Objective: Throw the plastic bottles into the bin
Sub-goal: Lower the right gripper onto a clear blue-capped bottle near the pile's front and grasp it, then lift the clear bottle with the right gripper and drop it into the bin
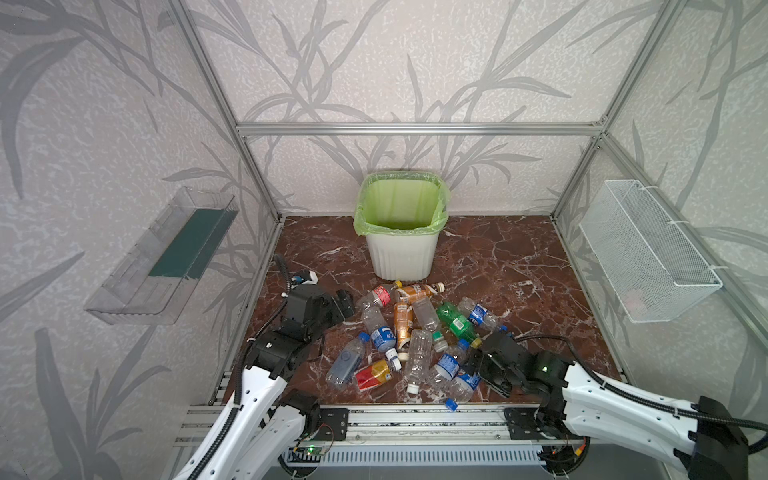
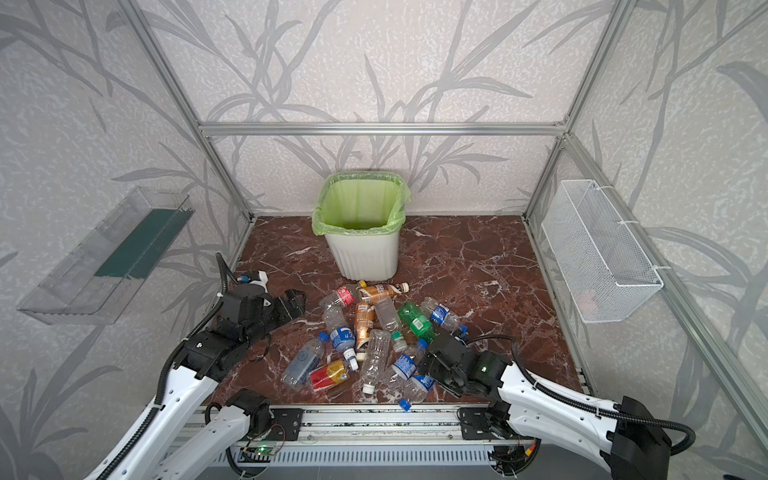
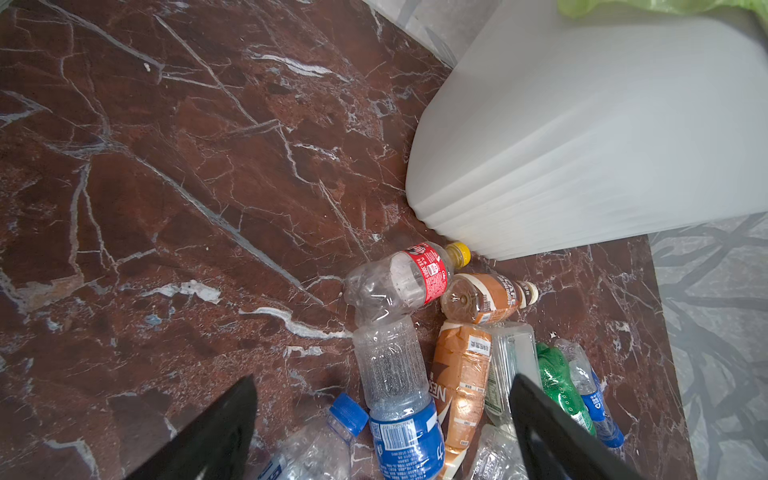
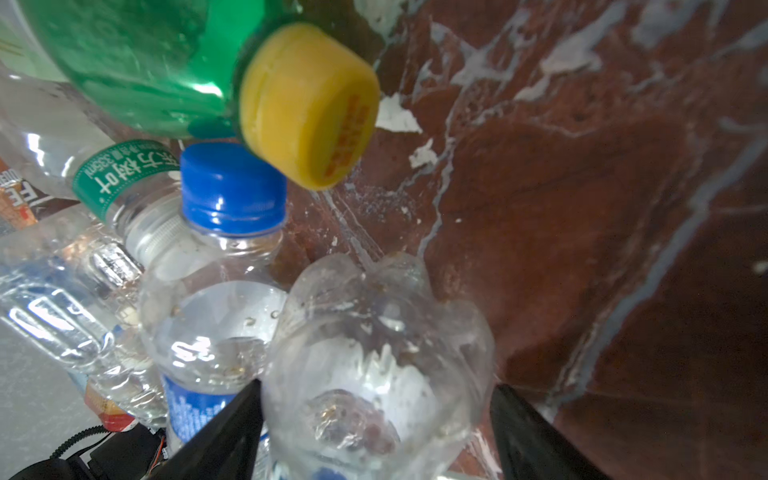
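Several plastic bottles lie in a heap on the marble floor in front of the bin, which is white, ribbed and lined with a green bag. My left gripper hangs open over the heap's left side, above a blue-labelled bottle and beside a red-labelled one. My right gripper is open, its jaws astride the base of a clear blue-labelled bottle. One finger touches it and the other stands apart. A green yellow-capped bottle lies just beyond.
A clear plastic tray hangs on the left wall and a white wire-mesh basket on the right wall. An aluminium rail runs along the front edge. Bare marble floor lies right of the bin.
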Robot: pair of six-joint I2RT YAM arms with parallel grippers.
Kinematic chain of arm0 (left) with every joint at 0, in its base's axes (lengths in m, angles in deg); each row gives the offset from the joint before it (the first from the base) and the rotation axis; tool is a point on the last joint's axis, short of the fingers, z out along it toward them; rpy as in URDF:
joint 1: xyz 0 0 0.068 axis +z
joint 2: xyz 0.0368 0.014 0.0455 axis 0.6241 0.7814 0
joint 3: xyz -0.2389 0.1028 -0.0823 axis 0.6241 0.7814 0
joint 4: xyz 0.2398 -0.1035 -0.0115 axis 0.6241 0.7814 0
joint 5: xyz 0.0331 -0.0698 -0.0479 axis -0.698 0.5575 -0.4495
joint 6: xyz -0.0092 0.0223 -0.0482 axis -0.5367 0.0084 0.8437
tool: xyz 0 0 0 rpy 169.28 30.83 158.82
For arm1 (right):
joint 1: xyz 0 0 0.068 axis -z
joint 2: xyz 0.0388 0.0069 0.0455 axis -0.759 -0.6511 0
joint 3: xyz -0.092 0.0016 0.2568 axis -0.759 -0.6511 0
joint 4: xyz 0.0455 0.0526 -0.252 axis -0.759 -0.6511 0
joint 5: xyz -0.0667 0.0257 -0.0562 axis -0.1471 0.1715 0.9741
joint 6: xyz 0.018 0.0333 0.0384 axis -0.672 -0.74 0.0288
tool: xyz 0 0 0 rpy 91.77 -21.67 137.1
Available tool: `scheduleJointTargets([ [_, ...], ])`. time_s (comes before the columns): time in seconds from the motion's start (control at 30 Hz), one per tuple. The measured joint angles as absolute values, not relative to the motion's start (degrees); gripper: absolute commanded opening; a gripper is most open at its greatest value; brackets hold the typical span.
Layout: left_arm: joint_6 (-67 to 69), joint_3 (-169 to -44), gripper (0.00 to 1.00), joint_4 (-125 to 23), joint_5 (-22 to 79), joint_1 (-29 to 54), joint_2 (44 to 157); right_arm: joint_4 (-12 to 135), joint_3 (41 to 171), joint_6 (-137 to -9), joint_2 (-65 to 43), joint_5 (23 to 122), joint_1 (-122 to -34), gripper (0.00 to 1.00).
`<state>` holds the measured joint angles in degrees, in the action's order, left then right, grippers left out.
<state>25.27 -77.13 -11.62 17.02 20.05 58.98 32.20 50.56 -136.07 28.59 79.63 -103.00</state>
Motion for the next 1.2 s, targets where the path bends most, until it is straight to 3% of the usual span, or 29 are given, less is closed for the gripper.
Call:
scheduleJointTargets([
  [0.27, 25.34, -76.39, 0.94, -11.57, 16.67, 20.05, 58.17, 34.73, 48.59, -138.5, 29.01, 79.72, -103.35, 0.75],
  [0.57, 25.34, -76.37, 0.94, -11.35, 16.18, 20.05, 57.28, 36.7, 47.59, -139.61, 30.67, 80.71, -103.5, 0.57],
  [0.87, 25.36, -76.37, 0.94, -11.33, 15.99, 20.05, 56.99, 32.68, 48.79, -136.97, 37.34, 85.38, -103.54, 0.57],
  [1.2, 25.36, -76.37, 0.94, -10.79, 15.99, 20.05, 57.23, 31.08, 58.17, -123.35, 37.03, 92.79, -103.54, 0.57],
])
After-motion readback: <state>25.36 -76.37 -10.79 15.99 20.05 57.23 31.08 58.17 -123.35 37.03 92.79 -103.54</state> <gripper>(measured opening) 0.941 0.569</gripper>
